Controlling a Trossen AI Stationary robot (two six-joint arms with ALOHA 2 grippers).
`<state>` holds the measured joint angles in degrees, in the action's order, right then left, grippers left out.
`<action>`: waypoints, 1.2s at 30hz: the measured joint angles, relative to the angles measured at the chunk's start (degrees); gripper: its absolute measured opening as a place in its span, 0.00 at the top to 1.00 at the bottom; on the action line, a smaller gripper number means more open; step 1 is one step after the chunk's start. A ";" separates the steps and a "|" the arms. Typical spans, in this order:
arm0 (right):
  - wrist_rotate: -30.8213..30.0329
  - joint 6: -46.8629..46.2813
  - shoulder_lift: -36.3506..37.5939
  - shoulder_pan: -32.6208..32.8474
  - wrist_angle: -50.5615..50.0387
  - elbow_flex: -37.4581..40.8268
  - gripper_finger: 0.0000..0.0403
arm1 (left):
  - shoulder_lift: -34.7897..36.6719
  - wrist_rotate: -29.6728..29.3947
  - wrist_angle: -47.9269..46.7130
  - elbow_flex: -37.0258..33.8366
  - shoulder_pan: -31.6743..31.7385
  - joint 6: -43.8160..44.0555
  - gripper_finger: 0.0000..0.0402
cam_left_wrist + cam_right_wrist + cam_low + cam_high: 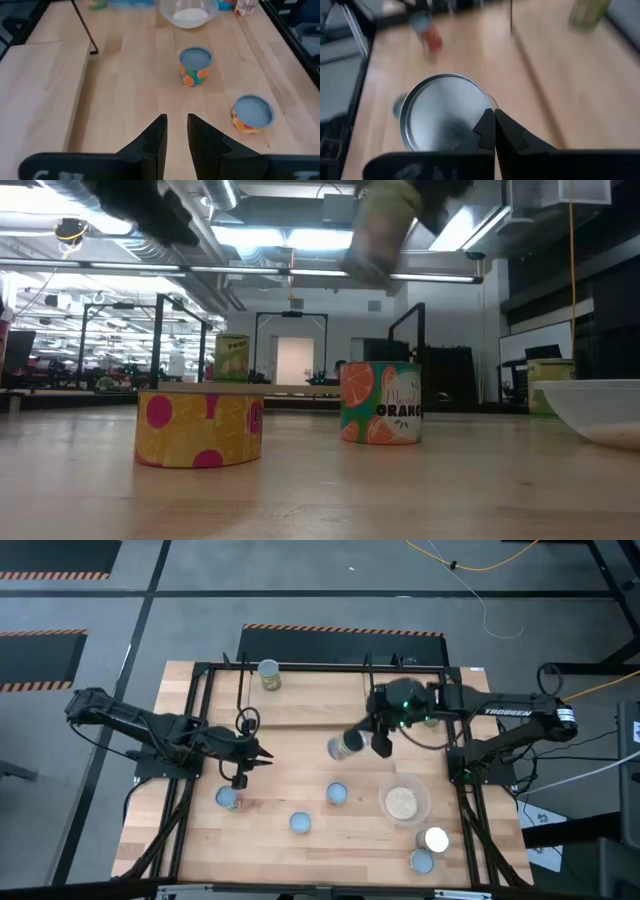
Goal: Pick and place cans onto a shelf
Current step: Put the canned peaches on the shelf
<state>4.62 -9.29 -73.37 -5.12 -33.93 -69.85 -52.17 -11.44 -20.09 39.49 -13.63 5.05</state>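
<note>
Right gripper [362, 743] holds a shiny-lidded cylindrical can [343, 746] aloft, tilted, near table centre, beside the shelf [300, 700]; left gripper [176, 131] narrow gap, empty; orange-print can [380, 403] reads "ORANG"; clear bowl [404, 802] w/ beige grains.

My high view looks straight down on the whole table [330, 830]; the low one sits at tabletop level, close to two cans both share.
</note>
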 joint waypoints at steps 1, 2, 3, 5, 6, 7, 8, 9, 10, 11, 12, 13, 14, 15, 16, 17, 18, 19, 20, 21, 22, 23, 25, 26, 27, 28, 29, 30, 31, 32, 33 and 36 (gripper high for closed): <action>-0.31 1.14 -0.20 -0.46 -0.15 -1.83 1.00 | -0.24 0.21 2.48 -1.38 0.00 0.00 0.83; -0.56 2.47 -0.72 -0.93 -0.70 -3.57 1.00 | -0.25 0.30 4.21 -2.73 0.00 -0.01 0.83; -0.72 3.79 -1.40 -1.44 -0.83 -5.65 1.00 | -0.08 0.32 5.75 -4.05 0.00 -0.01 0.83; -0.84 6.52 -3.17 -3.04 -1.72 -9.79 1.00 | -0.18 0.43 9.86 -6.25 0.00 -0.01 0.83; -0.85 8.02 -4.25 -3.77 -2.21 -11.98 1.00 | -0.16 0.47 11.70 -7.35 0.00 -0.01 0.83; -0.89 9.40 -5.46 -4.68 -2.39 -14.32 1.00 | -0.16 0.45 13.65 -8.47 0.00 -0.01 0.83; -1.04 10.98 -6.91 -5.68 -2.84 -16.70 1.00 | -0.16 0.47 15.74 -9.60 0.00 -0.01 0.83; -1.04 12.58 -8.37 -6.62 -3.44 -18.95 1.00 | -0.18 0.52 17.88 -10.63 0.00 -0.01 0.83; -1.00 14.13 -10.04 -7.55 -4.28 -21.35 1.00 | -0.20 0.54 19.89 -11.54 0.00 -0.02 0.83; -1.00 15.52 -11.86 -8.45 -4.58 -23.71 1.00 | -0.16 0.54 22.07 -12.54 0.00 -0.02 0.83; -1.02 16.68 -13.54 -9.46 -4.95 -25.93 1.00 | -0.18 0.58 23.79 -13.38 0.00 -0.02 0.83; -1.00 17.81 -15.48 -10.46 -5.29 -28.19 1.00 | -0.18 0.59 25.17 -14.10 0.00 -0.03 0.83; -0.93 18.76 -17.28 -11.37 -5.32 -30.45 1.00 | -0.18 0.60 26.50 -14.66 0.00 -0.04 0.83; -0.66 19.25 -19.12 -12.45 -5.22 -32.59 1.00 | -0.18 0.60 27.34 -14.97 0.00 -0.04 0.83; -0.18 20.04 -21.06 -13.39 -5.24 -34.73 1.00 | -0.18 0.58 27.96 -15.20 0.00 -0.04 0.83; 0.42 20.75 -22.99 -14.28 -5.27 -36.71 1.00 | -0.18 0.59 28.06 -15.31 0.00 -0.04 0.83; 1.25 21.75 -25.03 -15.17 -5.25 -38.69 1.00 | -0.18 0.60 28.03 -15.42 0.00 -0.04 0.83; 2.15 22.08 -27.02 -16.07 -5.29 -40.53 1.00 | -0.18 0.60 27.90 -15.46 0.00 -0.04 0.83; 3.14 22.49 -28.94 -16.97 -5.45 -42.21 1.00 | -0.18 0.58 27.96 -15.46 0.00 -0.04 0.83; 4.26 22.99 -30.86 -17.77 -5.47 -43.82 1.00 | -0.18 0.58 28.03 -15.46 0.00 -0.04 0.83; 5.43 23.35 -32.77 -18.59 -5.45 -45.25 1.00 | -0.18 0.58 27.99 -15.46 0.00 -0.04 0.83; 6.54 23.60 -34.54 -19.38 -5.46 -46.63 1.00 | -0.18 0.58 27.97 -15.46 0.00 -0.04 0.83; 8.55 24.20 -38.07 -20.97 -5.42 -49.05 1.00 | -0.18 0.58 27.99 -15.46 0.00 -0.04 0.83; 9.38 24.60 -39.80 -21.78 -5.64 -50.09 1.00 | -0.18 0.60 27.97 -15.46 0.00 -0.04 0.83; 10.17 24.80 -41.44 -22.50 -6.15 -51.06 1.00 | -0.18 0.58 27.97 -15.46 0.00 -0.04 0.83; 10.74 24.81 -43.04 -23.15 -6.54 -51.94 1.00 | -0.18 0.58 27.98 -15.46 0.00 -0.04 0.83; 11.03 24.80 -44.44 -23.82 -6.97 -52.63 1.00 | -0.18 0.58 27.97 -15.46 0.00 -0.04 0.83; 11.40 24.80 -45.74 -24.39 -7.53 -53.18 1.00 | -0.18 0.58 27.96 -15.46 0.00 -0.04 0.83; 11.59 24.81 -46.79 -24.97 -8.04 -53.67 1.00 | -0.18 0.58 27.97 -15.46 0.00 -0.05 0.83; 11.58 24.82 -47.81 -25.46 -8.47 -53.94 1.00 | -0.18 0.58 27.96 -15.46 0.00 -0.04 0.83; 11.65 24.82 -48.74 -25.93 -8.55 -53.99 1.00 | -0.18 0.58 27.95 -15.46 0.00 -0.05 0.83; 13.06 24.82 -50.98 -27.34 -8.80 -54.02 1.00 | -0.18 0.58 27.95 -15.46 0.00 -0.06 0.83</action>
<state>17.68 15.53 -124.35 -32.46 -42.73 -123.87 -52.36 -10.85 7.86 24.03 -13.63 5.00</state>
